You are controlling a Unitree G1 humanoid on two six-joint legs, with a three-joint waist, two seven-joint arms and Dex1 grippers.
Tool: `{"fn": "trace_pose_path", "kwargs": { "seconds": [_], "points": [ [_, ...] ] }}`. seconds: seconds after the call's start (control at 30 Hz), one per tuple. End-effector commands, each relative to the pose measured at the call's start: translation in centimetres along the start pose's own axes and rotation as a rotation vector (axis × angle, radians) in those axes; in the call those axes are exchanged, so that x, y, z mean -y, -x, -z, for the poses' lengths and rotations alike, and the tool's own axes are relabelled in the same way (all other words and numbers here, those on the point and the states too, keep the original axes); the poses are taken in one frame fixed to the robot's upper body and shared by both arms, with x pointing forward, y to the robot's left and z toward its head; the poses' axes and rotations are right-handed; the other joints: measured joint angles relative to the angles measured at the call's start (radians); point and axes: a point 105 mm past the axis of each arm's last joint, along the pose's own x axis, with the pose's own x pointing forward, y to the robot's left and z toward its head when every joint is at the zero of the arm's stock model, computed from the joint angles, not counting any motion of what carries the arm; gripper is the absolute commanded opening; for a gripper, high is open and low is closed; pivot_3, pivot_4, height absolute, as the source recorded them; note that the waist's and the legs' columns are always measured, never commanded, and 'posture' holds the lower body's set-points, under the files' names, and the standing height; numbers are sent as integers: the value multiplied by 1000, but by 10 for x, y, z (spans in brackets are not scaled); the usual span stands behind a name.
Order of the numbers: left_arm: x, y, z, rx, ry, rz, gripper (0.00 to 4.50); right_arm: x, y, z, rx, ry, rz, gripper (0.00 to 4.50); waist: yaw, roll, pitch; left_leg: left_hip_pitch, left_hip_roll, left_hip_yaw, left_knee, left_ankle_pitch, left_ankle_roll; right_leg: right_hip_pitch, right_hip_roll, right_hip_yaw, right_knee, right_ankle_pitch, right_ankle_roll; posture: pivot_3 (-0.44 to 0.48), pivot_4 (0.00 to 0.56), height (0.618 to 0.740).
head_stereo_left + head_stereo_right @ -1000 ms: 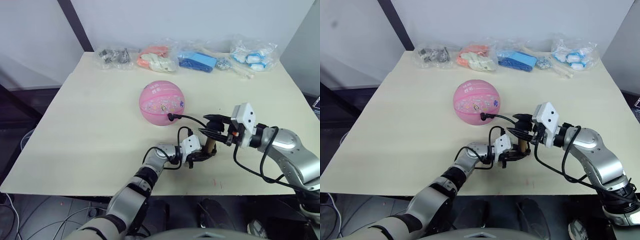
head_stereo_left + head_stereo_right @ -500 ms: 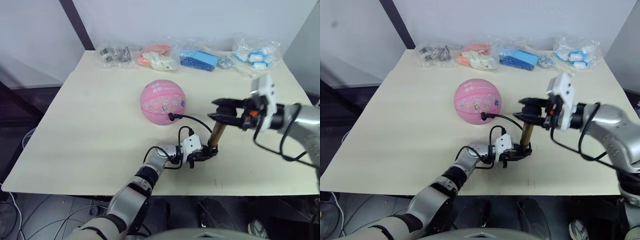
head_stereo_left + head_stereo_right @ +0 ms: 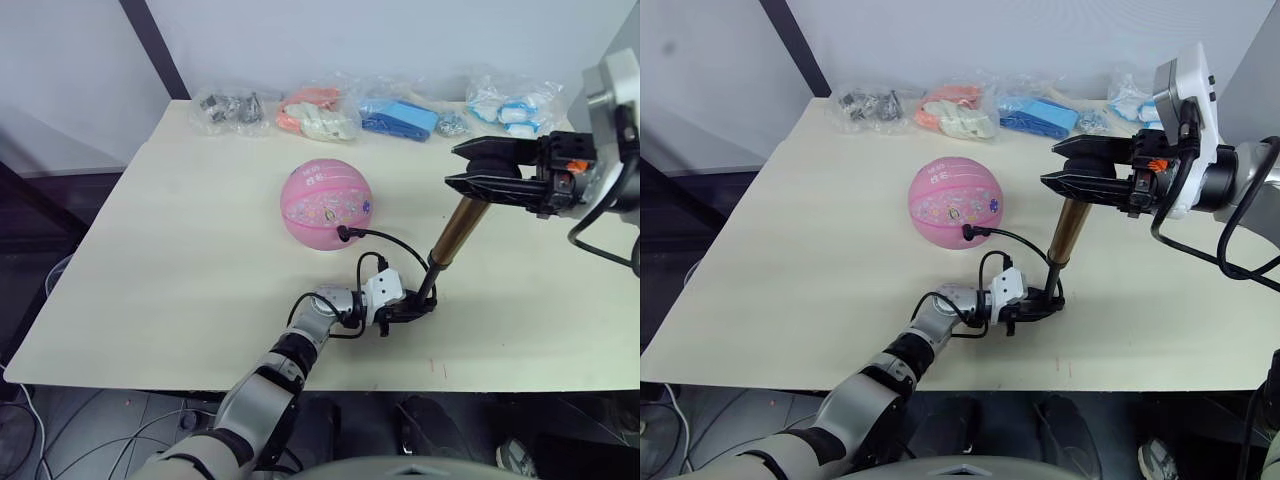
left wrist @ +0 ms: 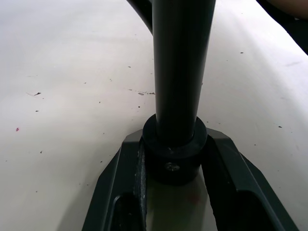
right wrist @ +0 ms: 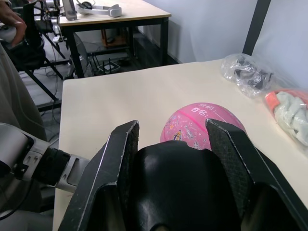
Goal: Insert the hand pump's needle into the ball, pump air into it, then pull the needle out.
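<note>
Pale counter, ball just beyond the left hand clamping the hand pump base, right hand gripping its raised handle; a crooked downstroke could tip the pump or yank the hose from the ball.

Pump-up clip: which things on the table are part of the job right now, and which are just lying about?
In use:
- hand pump, base held in the left pincer, handle in the right pincer
- its hose, running to the ball
- ball

Lying about, along the table's far edge:
- bag of dark parts
- orange-and-white bag
- blue bag
- blue-and-white bag
</note>
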Motion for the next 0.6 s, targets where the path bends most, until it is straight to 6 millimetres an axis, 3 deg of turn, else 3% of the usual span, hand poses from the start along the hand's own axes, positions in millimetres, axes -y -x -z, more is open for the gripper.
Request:
{"fn": "trace_pose_path", "kwargs": {
  "seconds": [0.03,0.27,0.6],
  "points": [
    [11,4,22,-69,59,23,1117,-4,4,-20,59,77,5,1740,0,0,0,-1,0,0,0,0,0,-1,0,0,0,0,0,0,150,738],
    [10,3,21,-64,61,14,1117,-13,-15,56,-83,-8,3,1740,0,-2,-2,1,0,1,-1,0,0,0,0,0,0,0,0,0,150,738],
    [9,2,20,-64,74,9,1117,-29,-37,135,-146,-74,10,1740,-3,-6,-6,6,0,0,-1,0,0,5,2,0,1,0,0,0,150,738]
  ]
}}
